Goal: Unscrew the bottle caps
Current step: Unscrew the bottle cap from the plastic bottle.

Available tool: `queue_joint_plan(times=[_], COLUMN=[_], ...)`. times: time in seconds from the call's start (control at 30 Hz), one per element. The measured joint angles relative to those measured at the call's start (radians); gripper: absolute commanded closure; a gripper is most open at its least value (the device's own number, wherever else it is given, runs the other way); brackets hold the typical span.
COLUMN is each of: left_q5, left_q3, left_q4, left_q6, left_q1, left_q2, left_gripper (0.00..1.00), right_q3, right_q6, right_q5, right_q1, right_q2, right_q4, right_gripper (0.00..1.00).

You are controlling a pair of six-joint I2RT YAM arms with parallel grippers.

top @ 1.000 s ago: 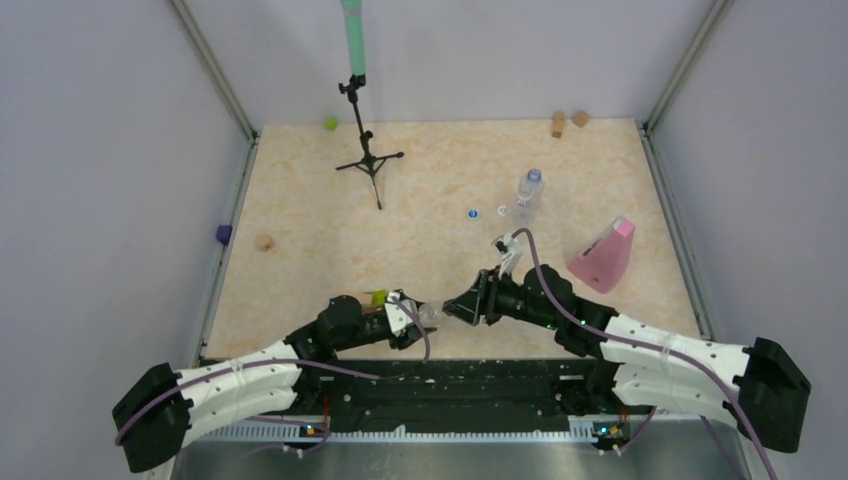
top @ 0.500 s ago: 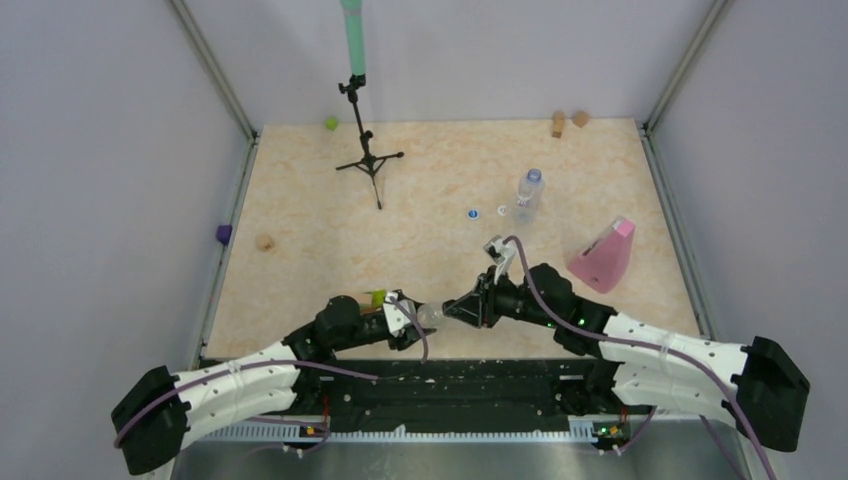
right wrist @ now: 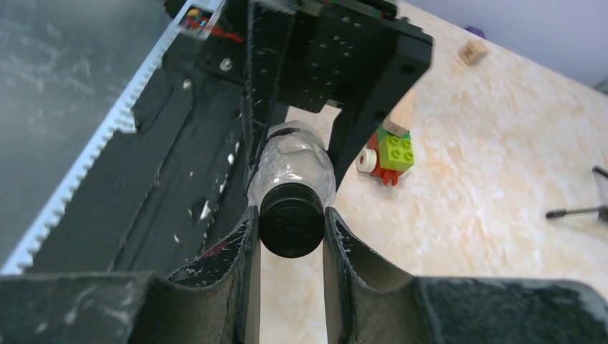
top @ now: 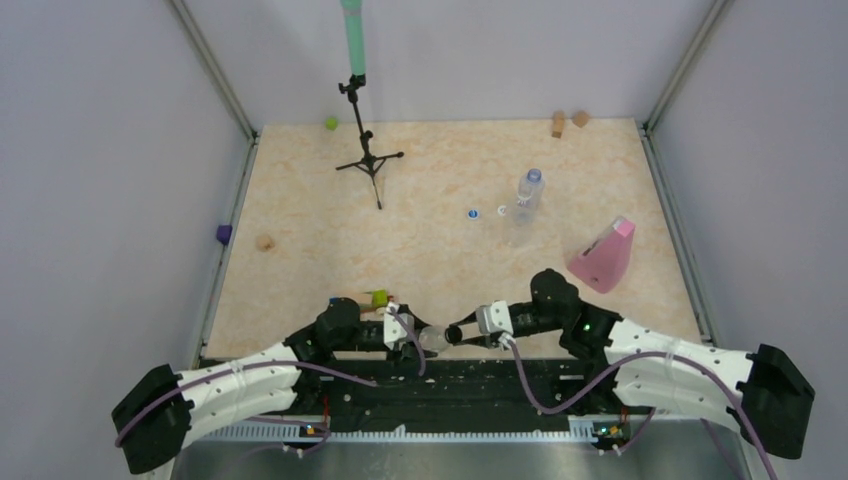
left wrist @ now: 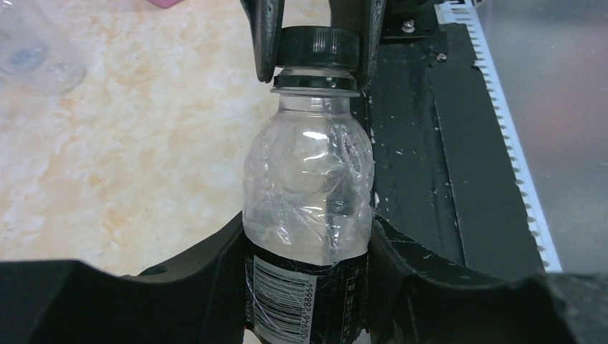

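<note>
The right gripper (right wrist: 290, 218) is clamped tight on the black cap (left wrist: 317, 46) of a small clear bottle (left wrist: 308, 179), one finger on either side, while the left gripper (left wrist: 307, 247) is closed around the bottle's black-labelled body, holding it level over the near edge of the table (top: 330, 220) between the two arms. Farther back, right of centre, a second bottle (top: 527, 195) stands upright, with a blue cap (top: 472, 213) and a white cap (top: 502, 211) lying loose just beside it on its left
</note>
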Motion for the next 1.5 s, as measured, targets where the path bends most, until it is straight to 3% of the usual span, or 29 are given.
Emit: queue_joint_plan(times=[0.1,0.13,0.2,0.47,0.73,0.87,1.03,1.13,1.3,1.5], left_q5=[0.027,0.027,0.024,-0.081,-0.169,-0.225,-0.285,-0.305,-0.33,-0.344], left_q3=[-0.002,-0.005,-0.01,-0.006,-0.006,-0.006,-0.006,-0.006,-0.006,-0.006], left_q4=[-0.011,-0.013,-0.016,-0.013,-0.016,-0.016,-0.005,0.008,0.011,0.011], left_q6=[-0.001,-0.002,-0.002,0.018,0.036,0.052,0.073,0.079,0.087,0.098], left_q1=[0.002,0.003,0.007,0.0,0.0,0.0,0.0,0.0,0.0,0.0], left_q2=[0.01,0.012,0.013,0.011,0.011,0.005,-0.009,-0.009,-0.009,-0.01], left_gripper=[1.0,1.0,1.0,1.0,1.0,1.0,1.0,1.0,1.0,1.0], right_q3=[0.053,0.072,0.087,0.013,-0.047,-0.048,0.08,0.13,0.129,0.129], right_q6=[-0.158,-0.196,-0.245,-0.081,0.224,0.491,0.89,1.052,1.202,1.268], right_q5=[-0.08,-0.099,-0.117,0.026,0.153,0.284,0.538,0.593,0.605,0.606], right_q1=[-0.015,-0.02,-0.025,-0.029,-0.03,-0.03,-0.031,-0.032,-0.031,-0.031], right_q2=[0.045,0.064,0.088,0.069,-0.042,-0.061,0.01,0.057,0.082,0.118], right_q4=[-0.1,-0.129,-0.153,0.034,0.166,0.202,-0.009,-0.063,-0.085,-0.098], right_gripper=[1.0,0.95,0.53,0.33,0.31,0.36,0.34,0.34,0.34,0.38])
